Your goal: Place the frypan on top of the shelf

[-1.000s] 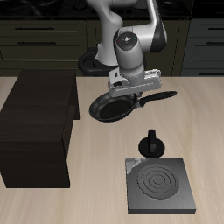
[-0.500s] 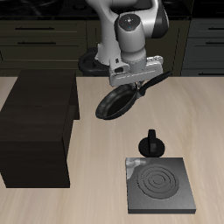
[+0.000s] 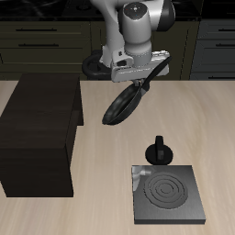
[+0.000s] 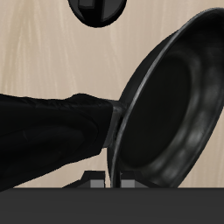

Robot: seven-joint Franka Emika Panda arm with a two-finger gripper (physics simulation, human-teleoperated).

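- Gripper (image 3: 142, 75) clamped on the frypan's rim beside the handle, up in the air above the table (image 3: 110, 197), pads in sight at the bottom of the wrist view.
- Frypan (image 3: 123, 104) hanging tilted just below the tool, rim pointing down toward the tabletop, glossy inside (image 4: 171, 105) filling the close view.
- Handle (image 4: 52, 131) running thick and black from the bowl out to the left in the close view.
- Shelf (image 3: 39, 133) off to one side and lower than the tool, flat top bare, well apart from the pan.
- Small black knob-like piece (image 3: 160, 151) below and nearer the table's front edge.
- Square stove plate (image 3: 168, 194) with rings just beyond that, nearest the front edge.
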